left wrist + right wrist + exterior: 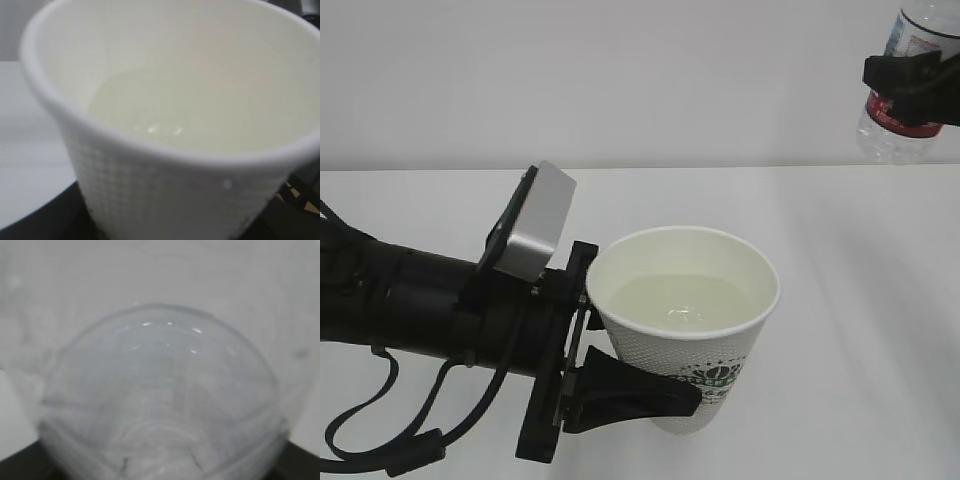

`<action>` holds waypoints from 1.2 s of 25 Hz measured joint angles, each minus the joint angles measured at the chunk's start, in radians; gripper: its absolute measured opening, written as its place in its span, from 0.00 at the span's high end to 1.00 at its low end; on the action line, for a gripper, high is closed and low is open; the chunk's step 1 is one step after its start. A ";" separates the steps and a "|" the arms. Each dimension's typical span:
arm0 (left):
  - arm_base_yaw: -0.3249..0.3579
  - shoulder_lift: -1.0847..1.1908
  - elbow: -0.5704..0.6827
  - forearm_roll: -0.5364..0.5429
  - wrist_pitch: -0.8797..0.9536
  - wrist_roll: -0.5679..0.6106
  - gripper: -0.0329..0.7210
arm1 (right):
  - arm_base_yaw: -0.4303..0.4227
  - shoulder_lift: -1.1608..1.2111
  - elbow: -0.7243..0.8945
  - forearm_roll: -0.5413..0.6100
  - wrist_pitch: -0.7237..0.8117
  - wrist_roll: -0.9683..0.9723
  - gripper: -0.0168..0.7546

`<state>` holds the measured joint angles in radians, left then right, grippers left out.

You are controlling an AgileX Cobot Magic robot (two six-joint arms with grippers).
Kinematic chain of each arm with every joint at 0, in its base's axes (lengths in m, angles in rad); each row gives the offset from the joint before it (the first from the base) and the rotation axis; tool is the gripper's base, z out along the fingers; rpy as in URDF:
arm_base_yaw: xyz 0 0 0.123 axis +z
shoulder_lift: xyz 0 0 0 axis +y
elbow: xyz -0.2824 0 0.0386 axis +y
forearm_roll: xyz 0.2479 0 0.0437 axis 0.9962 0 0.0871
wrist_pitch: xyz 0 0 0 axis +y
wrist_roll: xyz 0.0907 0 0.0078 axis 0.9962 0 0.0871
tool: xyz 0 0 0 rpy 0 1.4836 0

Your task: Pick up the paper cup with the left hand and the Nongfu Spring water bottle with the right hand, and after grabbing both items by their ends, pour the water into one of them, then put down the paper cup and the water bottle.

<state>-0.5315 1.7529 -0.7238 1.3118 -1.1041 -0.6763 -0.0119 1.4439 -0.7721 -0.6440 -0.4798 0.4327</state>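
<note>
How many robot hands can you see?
2. The left hand grips the paper cup low in front; the right hand holds the water bottle at top right.

One paper cup (pixel 692 330), one water bottle (pixel 903 95), two claws: left claw (pixel 610 370), right claw (pixel 915 88)

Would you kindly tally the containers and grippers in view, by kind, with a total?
Cups: 1, the paper cup, holding water
Bottles: 1, the bottle
Grippers: 2, left gripper on the cup, right gripper on the bottle
Total: 4
</note>
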 joint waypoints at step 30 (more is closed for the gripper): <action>0.000 0.000 0.000 0.002 0.024 0.000 0.35 | -0.059 0.115 0.038 0.015 -0.017 0.015 0.35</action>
<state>-0.5315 1.7529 -0.7238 1.3135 -1.0801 -0.6763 -0.0714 1.5592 -0.7338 -0.6286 -0.4967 0.4478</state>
